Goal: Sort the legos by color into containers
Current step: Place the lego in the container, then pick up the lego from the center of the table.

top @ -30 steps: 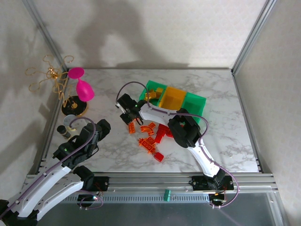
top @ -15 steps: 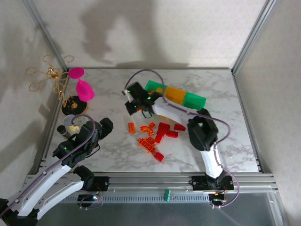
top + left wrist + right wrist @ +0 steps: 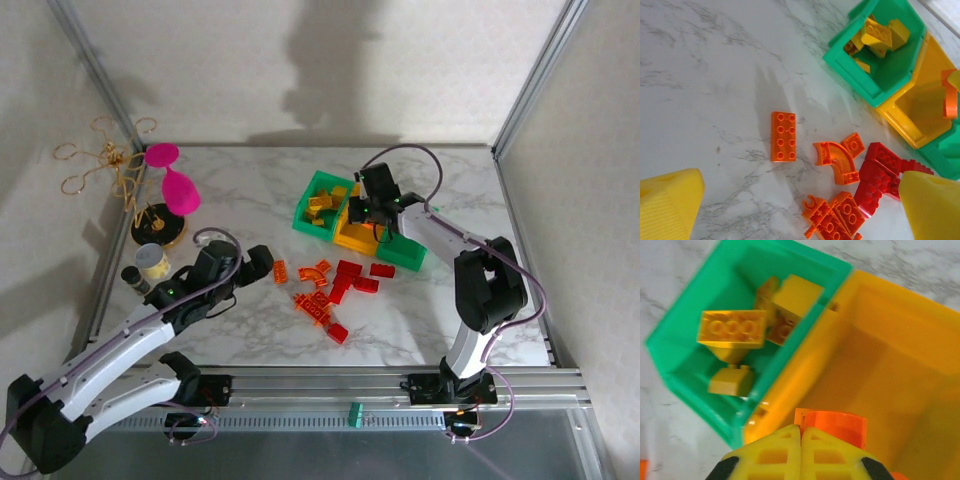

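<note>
Our right gripper (image 3: 801, 432) is closed tight on an orange piece (image 3: 832, 426), poised over the yellow bin (image 3: 900, 320), which sits at 1 o'clock on the desk (image 3: 250, 190). Our left gripper (image 3: 262, 268) gapes fully, holding nothing, above a flat orange brick (image 3: 783, 136) at 9 o'clock of the loose pile (image 3: 340, 285). These bricks look light, rigid and slick. We'd pinch that one across its long sides, below the studs.

Worktop (image 3: 470, 200), white marble. I log: containers (image 3: 303, 218) toward the back; loose orange and red legos (image 3: 348, 270) just in front of them; cream cup (image 3: 152, 262) and black-based stand (image 3: 158, 228) well to their left.
</note>
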